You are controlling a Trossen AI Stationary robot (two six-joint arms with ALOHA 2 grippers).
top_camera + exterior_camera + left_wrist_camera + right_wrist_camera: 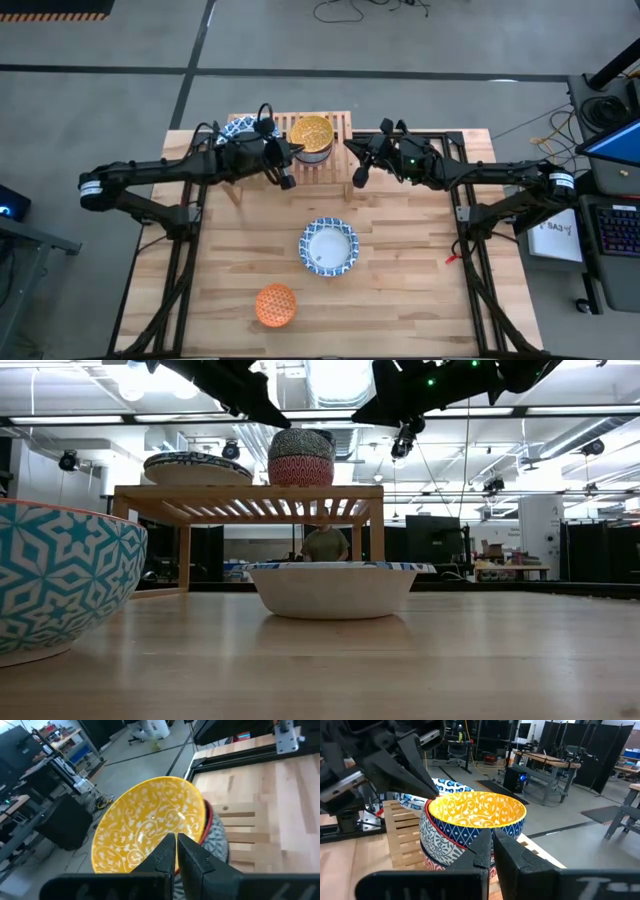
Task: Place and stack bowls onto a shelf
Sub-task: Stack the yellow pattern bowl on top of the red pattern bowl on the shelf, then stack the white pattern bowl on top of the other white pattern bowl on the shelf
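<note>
Three stacked small bowls [470, 827], one orange bowl [276, 305], two wide bowls [329, 248], one shelf [335, 165]

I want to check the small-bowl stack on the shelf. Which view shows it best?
The right wrist view: the small-bowl stack shows its yellow inside and patterned sides. The left wrist view shows mostly the yellow inside, the high view only the top, and the low view only the sides.

The light-wood table [400, 290] fills the lower middle of the overhead picture. A slatted wooden shelf [340, 150] stands at its far edge, top centre. A white-lined blue bowl [329, 247] rests on the table near the centre, and an orange bowl [276, 304] sits lower left of it. The shelf carries a wide blue bowl [236, 128] and, right of that, a stack of small bowls [311, 137] with a yellow one on top.
</note>
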